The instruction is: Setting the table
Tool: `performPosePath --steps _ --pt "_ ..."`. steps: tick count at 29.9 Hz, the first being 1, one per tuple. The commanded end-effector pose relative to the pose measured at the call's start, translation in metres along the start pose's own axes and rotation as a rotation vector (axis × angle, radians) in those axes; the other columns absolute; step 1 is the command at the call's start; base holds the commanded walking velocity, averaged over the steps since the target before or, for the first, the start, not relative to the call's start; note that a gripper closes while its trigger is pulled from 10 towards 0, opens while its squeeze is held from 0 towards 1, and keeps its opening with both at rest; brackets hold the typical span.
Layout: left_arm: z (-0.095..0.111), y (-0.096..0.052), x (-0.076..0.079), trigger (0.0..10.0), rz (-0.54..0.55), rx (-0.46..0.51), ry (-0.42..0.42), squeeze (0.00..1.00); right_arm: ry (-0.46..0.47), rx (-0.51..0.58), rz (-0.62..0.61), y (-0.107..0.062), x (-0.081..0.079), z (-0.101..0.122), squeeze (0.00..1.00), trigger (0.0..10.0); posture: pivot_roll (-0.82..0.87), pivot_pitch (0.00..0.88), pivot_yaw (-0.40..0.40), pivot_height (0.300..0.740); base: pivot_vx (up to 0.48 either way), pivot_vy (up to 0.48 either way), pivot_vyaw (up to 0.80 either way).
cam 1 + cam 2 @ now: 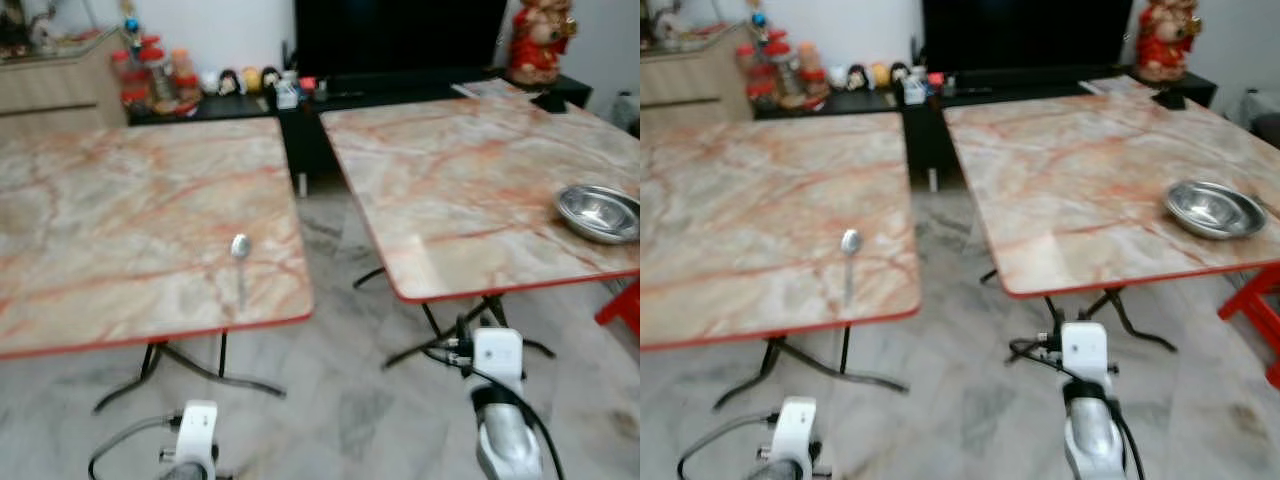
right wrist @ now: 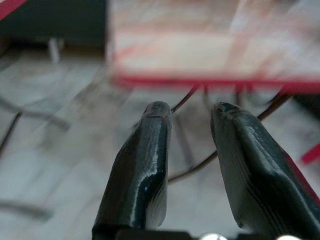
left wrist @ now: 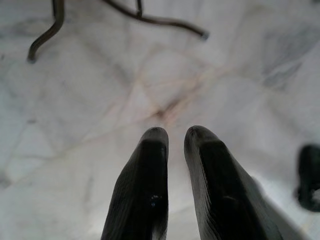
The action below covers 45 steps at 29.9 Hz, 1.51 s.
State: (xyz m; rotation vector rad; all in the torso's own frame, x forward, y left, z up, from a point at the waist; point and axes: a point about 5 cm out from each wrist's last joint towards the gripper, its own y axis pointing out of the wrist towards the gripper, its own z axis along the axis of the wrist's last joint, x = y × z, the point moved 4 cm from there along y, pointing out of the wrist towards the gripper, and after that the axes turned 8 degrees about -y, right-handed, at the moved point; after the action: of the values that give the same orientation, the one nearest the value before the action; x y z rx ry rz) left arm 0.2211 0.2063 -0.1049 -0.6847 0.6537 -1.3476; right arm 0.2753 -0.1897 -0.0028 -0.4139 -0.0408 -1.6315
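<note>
Two marble-patterned tables with red edges stand side by side. A metal spoon point(image 1: 240, 250) lies on the left table point(image 1: 120, 210) near its front right corner. A steel bowl point(image 1: 598, 212) rests on the right table point(image 1: 450, 170) by its right edge. Both arms are in front of the tables, the left arm point(image 1: 197, 440) below the spoon's corner and the right arm point(image 1: 500, 390) at about the height of the right table's top. In the left wrist view my left gripper point(image 3: 175, 135) points at the floor, slightly open and empty. My right gripper point(image 2: 190, 110) is open, facing the table's red edge and legs.
A floor gap point(image 1: 325, 250) runs between the tables, with black metal table legs point(image 1: 190, 370) below them. Behind stands a black cabinet point(image 1: 240, 105) with jars and figurines, a dark screen and a red statue point(image 1: 540, 40). A red stool point(image 1: 1255, 310) sits at the right.
</note>
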Motion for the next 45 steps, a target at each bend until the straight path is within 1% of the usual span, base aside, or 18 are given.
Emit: performPosePath --steps 1,2,3,5,6,7,11,14,15,18,21,26,30,32,34,38,43,45 --pt "0.001 0.001 0.005 10.0 -0.006 -0.002 0.000 0.00 0.032 -0.080 -0.018 -0.002 0.010 -0.020 0.00 10.0 -0.03 0.000 0.010 0.740 0.000 0.266 0.00" --pt "0.001 0.001 0.005 10.0 -0.005 -0.002 0.005 0.00 0.054 -0.143 -0.028 -0.005 0.012 -0.034 0.00 10.0 -0.03 0.000 0.010 0.740 0.000 0.000 0.00" --pt "0.001 0.001 0.005 10.0 -0.005 -0.002 0.005 0.00 0.054 -0.143 -0.028 -0.005 0.012 -0.034 0.00 10.0 -0.03 0.000 0.010 0.740 0.000 0.000 0.00" --pt "0.001 0.001 0.006 10.0 -0.011 -0.002 0.001 0.00 0.096 -0.259 -0.044 -0.011 0.014 -0.060 0.00 10.0 -0.03 0.000 0.012 0.740 0.000 0.000 0.00" --pt "0.001 0.001 0.006 10.0 -0.011 -0.002 0.001 0.00 0.096 -0.259 -0.044 -0.011 0.014 -0.060 0.00 10.0 -0.03 0.000 0.012 0.740 0.000 0.000 0.00" --pt "0.001 0.001 0.006 10.0 -0.013 -0.003 -0.006 0.00 0.139 -0.345 -0.056 -0.018 0.014 -0.078 0.00 10.0 -0.03 0.000 0.011 0.740 0.000 0.000 0.00" --pt "0.001 0.001 0.006 10.0 -0.011 -0.012 -0.014 0.00 0.203 -0.481 -0.075 -0.032 0.015 -0.105 0.00 10.0 -0.03 0.000 0.015 0.740 0.000 0.000 0.00" --pt "0.001 0.001 0.007 10.0 -0.012 -0.012 -0.012 0.00 0.219 -0.543 -0.079 -0.040 0.016 -0.116 0.00 10.0 -0.03 0.000 0.017 0.740 0.000 0.000 0.00" --pt "0.001 0.001 0.007 10.0 -0.012 -0.012 -0.012 0.00 0.219 -0.543 -0.079 -0.040 0.016 -0.116 0.00 10.0 -0.03 0.000 0.017 0.740 0.000 0.000 0.00" --pt "0.001 0.001 0.006 10.0 -0.008 -0.014 -0.007 0.00 0.179 -0.612 -0.098 -0.051 0.021 -0.129 0.00 10.0 -0.02 0.000 0.017 0.740 0.185 0.000 0.40" --pt "0.001 0.001 0.005 10.0 -0.005 -0.016 -0.006 0.00 0.149 -0.639 -0.070 -0.056 0.018 -0.134 0.00 10.0 -0.02 0.000 0.018 0.740 0.321 0.000 0.80" --pt "0.001 0.001 0.006 10.0 -0.005 -0.016 -0.004 0.00 0.171 -0.661 -0.064 -0.058 0.015 -0.137 0.00 10.0 -0.02 0.000 0.017 0.740 0.349 0.000 0.00" --pt "0.001 0.001 0.005 10.0 -0.001 -0.020 -0.002 0.00 0.137 -0.637 -0.016 -0.052 0.004 -0.130 0.00 10.0 -0.02 0.000 0.015 0.740 0.382 0.000 0.35" --pt "0.000 0.001 0.004 10.0 0.002 -0.022 -0.002 0.00 0.139 -0.625 -0.007 -0.048 0.000 -0.127 0.00 10.0 -0.01 0.000 0.014 0.740 0.416 0.000 0.80" --pt "0.000 0.001 0.004 10.0 0.002 -0.022 -0.002 0.00 0.139 -0.625 -0.005 -0.048 -0.001 -0.127 0.00 10.0 -0.01 0.000 0.016 0.740 0.424 0.000 0.80" --pt "0.000 0.001 0.003 10.0 0.004 -0.022 0.001 0.00 0.151 -0.635 0.005 -0.049 -0.004 -0.127 0.00 10.0 -0.01 0.000 0.013 0.740 0.435 0.000 0.00" --pt "0.001 0.001 0.003 10.0 0.004 -0.020 0.004 0.00 0.127 -0.639 0.029 -0.050 -0.006 -0.128 0.00 10.0 -0.01 0.000 0.012 0.740 0.444 0.000 0.00" --pt "0.000 0.001 0.003 10.0 0.004 -0.021 0.006 0.00 0.124 -0.640 0.028 -0.051 -0.005 -0.129 0.00 10.0 -0.01 0.000 0.011 0.740 0.446 0.000 0.80"
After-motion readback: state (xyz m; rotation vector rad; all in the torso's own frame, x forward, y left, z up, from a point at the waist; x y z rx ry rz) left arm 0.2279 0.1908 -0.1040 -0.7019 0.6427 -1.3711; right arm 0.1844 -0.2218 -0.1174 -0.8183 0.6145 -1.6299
